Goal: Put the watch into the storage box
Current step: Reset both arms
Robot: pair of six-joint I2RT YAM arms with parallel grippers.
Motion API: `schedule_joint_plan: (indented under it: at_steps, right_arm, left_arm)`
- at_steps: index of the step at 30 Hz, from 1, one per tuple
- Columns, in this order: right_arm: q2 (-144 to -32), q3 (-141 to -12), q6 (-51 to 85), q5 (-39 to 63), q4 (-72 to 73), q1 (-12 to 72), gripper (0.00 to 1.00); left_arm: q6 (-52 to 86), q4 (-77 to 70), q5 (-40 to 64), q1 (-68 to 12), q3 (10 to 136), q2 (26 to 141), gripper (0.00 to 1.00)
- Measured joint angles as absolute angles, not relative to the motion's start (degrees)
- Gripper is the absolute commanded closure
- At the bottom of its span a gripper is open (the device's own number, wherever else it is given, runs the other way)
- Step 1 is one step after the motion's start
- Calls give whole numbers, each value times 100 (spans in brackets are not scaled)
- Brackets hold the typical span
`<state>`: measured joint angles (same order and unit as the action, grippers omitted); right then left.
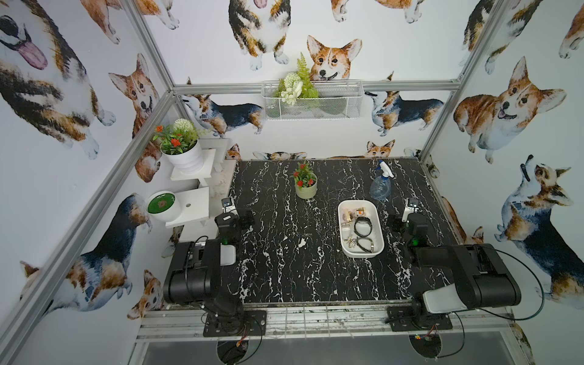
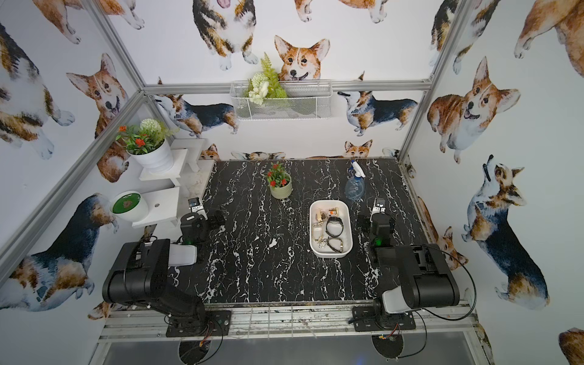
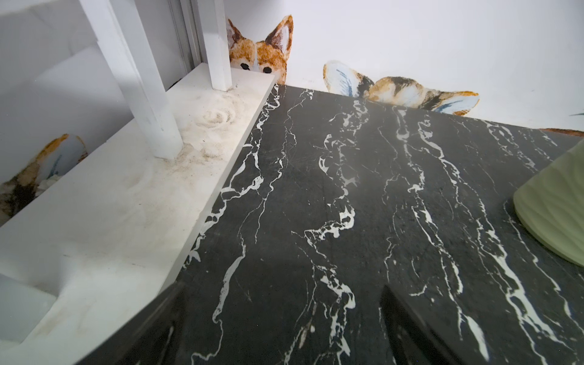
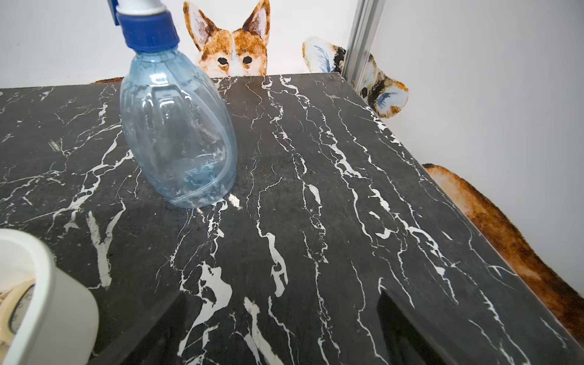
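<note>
The left gripper [image 1: 247,218] and right gripper [image 1: 394,223] are both hanging wide open and empty over the surface [image 1: 284,252], while the watch [image 1: 362,226], probably light, floppy-strapped and best pinched across its band, is lying inside the storage box [image 1: 360,254].

In the wrist views the storage box [image 4: 60,303] was cut off at a corner, the spray bottle [image 4: 177,132] at its head, the green pot [image 3: 556,218] along one side. The box's pale pieces [image 1: 348,217] were too small to name, possibly watches.
</note>
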<state>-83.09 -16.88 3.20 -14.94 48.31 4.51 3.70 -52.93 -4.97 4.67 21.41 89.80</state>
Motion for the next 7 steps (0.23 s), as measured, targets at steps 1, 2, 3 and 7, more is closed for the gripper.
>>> schedule_joint_plan:
  at_steps: [1,2,3,7]
  right_arm:
    - [-8311,-1678,320,-1494,4864,454,0]
    - [-8311,-1678,320,-1494,4869,462,0]
    - [-8311,-1678,320,-1494,4880,462,0]
    - [-8313,-1678,320,-1494,4943,462,0]
  left_arm:
    - [370,-5277,-497,467,2141,8982,0]
    - [370,-5264,-497,467,2141,8984,0]
    - [370,-5253,-497,467,2141,8984,0]
    - [370,-5251,-497,467,2141,8984,0]
